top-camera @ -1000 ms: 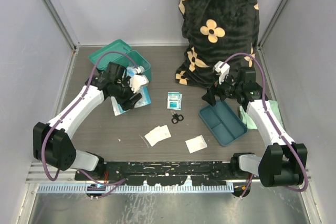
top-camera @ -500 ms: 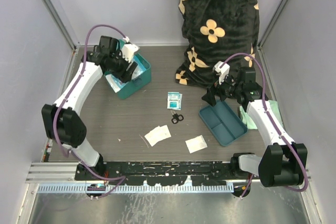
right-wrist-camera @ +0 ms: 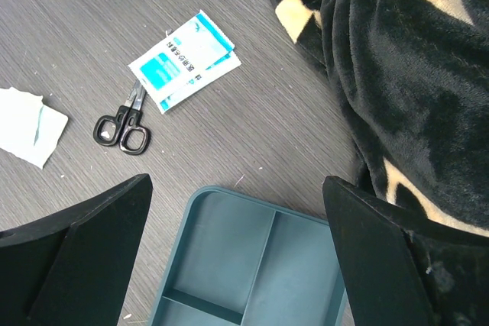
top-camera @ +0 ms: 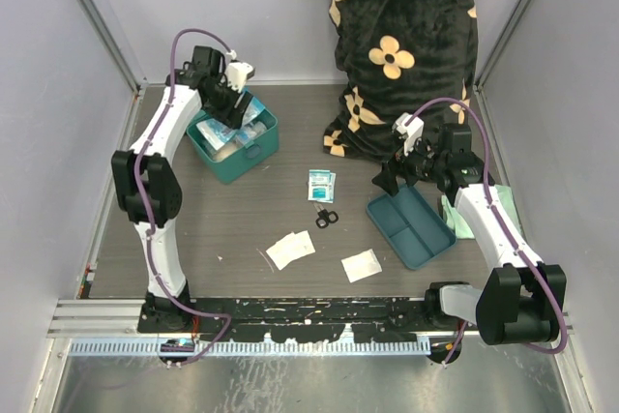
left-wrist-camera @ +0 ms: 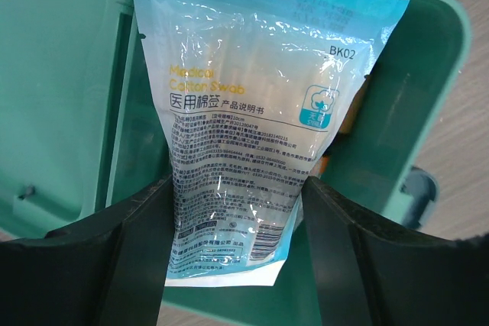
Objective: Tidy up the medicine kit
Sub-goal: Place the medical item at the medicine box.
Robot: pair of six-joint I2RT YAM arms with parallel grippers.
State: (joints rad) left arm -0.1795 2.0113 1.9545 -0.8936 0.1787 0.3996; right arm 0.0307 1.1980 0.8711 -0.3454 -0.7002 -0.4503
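Medicine kit (top-camera: 244,161), left pincer (left-wrist-camera: 233,198) now over it grasping cotton-swab packet (left-wrist-camera: 252,112), right pincer (right-wrist-camera: 235,188) unmoved, released

left tool (top-camera: 233,105) over open medicine kit (top-camera: 253,156); right tool (top-camera: 395,177) by divided tray's (top-camera: 412,229) far end; scissors (top-camera: 326,217) left of tray.

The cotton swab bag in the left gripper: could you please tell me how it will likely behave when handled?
The cotton swab bag is glossy, wrinkled film, so probably floppy and slippery in the left gripper. Labelled as cotton swabs, it is likely light for its size. Released over the medicine kit, it should settle softly rather than roll.
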